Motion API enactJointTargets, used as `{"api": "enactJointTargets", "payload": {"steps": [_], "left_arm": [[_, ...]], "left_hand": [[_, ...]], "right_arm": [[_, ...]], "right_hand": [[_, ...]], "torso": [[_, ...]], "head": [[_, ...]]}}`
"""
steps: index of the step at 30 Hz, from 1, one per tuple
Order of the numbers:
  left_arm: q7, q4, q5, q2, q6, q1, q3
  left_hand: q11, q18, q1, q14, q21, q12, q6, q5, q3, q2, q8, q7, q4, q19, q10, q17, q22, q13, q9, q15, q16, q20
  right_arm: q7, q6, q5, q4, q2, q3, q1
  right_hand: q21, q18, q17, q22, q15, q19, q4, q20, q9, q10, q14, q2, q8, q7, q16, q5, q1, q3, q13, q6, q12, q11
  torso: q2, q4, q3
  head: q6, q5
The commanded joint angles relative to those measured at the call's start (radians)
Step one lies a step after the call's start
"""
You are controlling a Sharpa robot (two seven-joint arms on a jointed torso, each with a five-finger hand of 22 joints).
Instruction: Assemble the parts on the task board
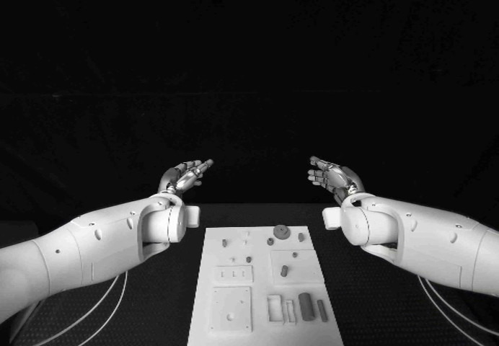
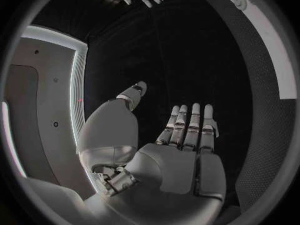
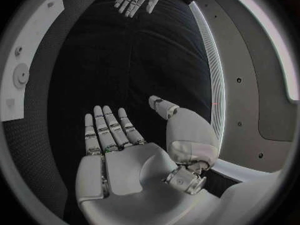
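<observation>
White task board lies lengthwise on the black table, its long axis running away from you, below and nearer than both raised hands. Your left hand and right hand are spread, holding nothing, about equally far from the parts. Black cloth curtain beyond the table.

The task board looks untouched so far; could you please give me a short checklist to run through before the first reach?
1. Left hand empty, fingers apart: ok.
2. Right hand empty, fingers apart: ok.
3. Both hands raised beyond the task board, touching nothing: ok.
4. Parts on the board, such as the round part near its far edge: ok.
5. Which parts already stand in their seats: cannot tell.
</observation>
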Motion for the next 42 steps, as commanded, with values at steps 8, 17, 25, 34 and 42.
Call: {"api": "enactJointTargets", "payload": {"steps": [8, 17, 25, 34, 42], "left_arm": [[-0.195, -0.170, 0.022, 0.061, 0.208, 0.071, -0.035], [-0.210, -0.162, -0.023, 0.044, 0.302, 0.075, -0.059], [-0.204, -0.106, -0.094, 0.011, 0.339, 0.076, -0.060], [-0.180, 0.020, -0.119, -0.058, 0.386, 0.079, -0.058], [-0.177, 0.108, -0.119, -0.099, 0.383, 0.106, -0.057]], "left_hand": [[0.005, -0.008, 0.044, 0.021, 0.013, 0.007, 0.018, 0.008, 0.014, -0.001, 0.021, 0.005, 0.001, 0.018, 0.037, 0.020, 0.050, 0.005, 0.016, 0.003, 0.014, 0.002], [0.069, 0.022, 0.111, 0.216, 0.091, 0.089, 0.187, 0.030, -0.041, 0.099, 0.080, 0.074, -0.106, 0.184, 0.240, 0.049, 0.046, 0.038, 0.038, 0.023, 0.108, -0.047], [0.050, 0.041, 0.170, 0.465, 0.201, 0.209, 0.443, 0.087, -0.030, 0.172, 0.112, 0.068, -0.284, 0.375, 0.542, 0.101, 0.045, 0.090, 0.056, -0.017, 0.231, -0.119], [0.028, 0.040, 0.192, 0.574, 0.277, 0.208, 0.500, 0.045, 0.050, 0.155, 0.059, 0.070, -0.339, 0.465, 0.626, 0.141, 0.049, 0.111, 0.063, -0.061, 0.300, -0.169], [0.041, 0.035, 0.153, 0.568, 0.291, 0.182, 0.491, 0.039, 0.046, 0.133, 0.034, 0.078, -0.333, 0.459, 0.606, 0.150, 0.047, 0.108, 0.068, -0.061, 0.305, -0.173]], "right_arm": [[-0.231, 0.367, -0.052, -0.171, 0.049, -0.039, 0.081], [-0.258, 0.338, -0.588, -0.290, 0.103, -0.046, 0.072], [-0.254, 0.348, -0.807, -0.312, 0.113, -0.046, 0.068], [-0.246, 0.390, -1.081, -0.304, 0.120, -0.046, 0.068], [-0.252, 0.382, -1.239, -0.294, 0.134, -0.048, 0.057]], "right_hand": [[0.029, 0.027, 0.031, 0.214, -0.003, 0.091, -0.182, 0.002, 0.034, 0.105, 0.069, 0.052, 0.062, 0.079, 0.052, 0.196, 0.074, -0.152, 0.005, 0.069, 0.017, -0.007], [0.101, 0.126, 0.087, 0.187, -0.052, 0.347, -0.318, -0.018, 0.051, 0.356, 0.330, -0.025, 0.162, 0.043, 0.172, 0.141, 0.295, -0.093, 0.050, 0.294, 0.112, -0.055], [0.175, 0.212, 0.147, 0.172, -0.148, 0.573, -0.318, -0.018, 0.048, 0.508, 0.551, -0.031, 0.192, 0.015, 0.243, 0.126, 0.350, -0.049, 0.065, 0.439, 0.125, -0.110], [0.316, 0.216, 0.262, 0.201, -0.244, 0.824, -0.312, -0.111, 0.041, 0.573, 0.781, -0.058, 0.178, 0.008, 0.353, 0.092, 0.356, -0.015, 0.061, 0.481, 0.096, -0.138], [0.396, 0.216, 0.369, 0.223, -0.270, 0.942, -0.317, -0.167, 0.031, 0.603, 0.866, -0.081, 0.152, 0.011, 0.459, 0.069, 0.353, -0.044, 0.079, 0.477, 0.077, -0.159]], "torso": [[0.000, 0.0001, -0.0001], [0.005, 0.0032, -0.0016], [0.025, 0.0139, -0.0052], [0.058, 0.0294, -0.0121], [0.096, 0.0518, -0.0243]], "head": [[0.000, 0.000], [-0.012, 0.006], [-0.001, 0.000], [0.005, -0.015], [0.010, -0.031]]}}
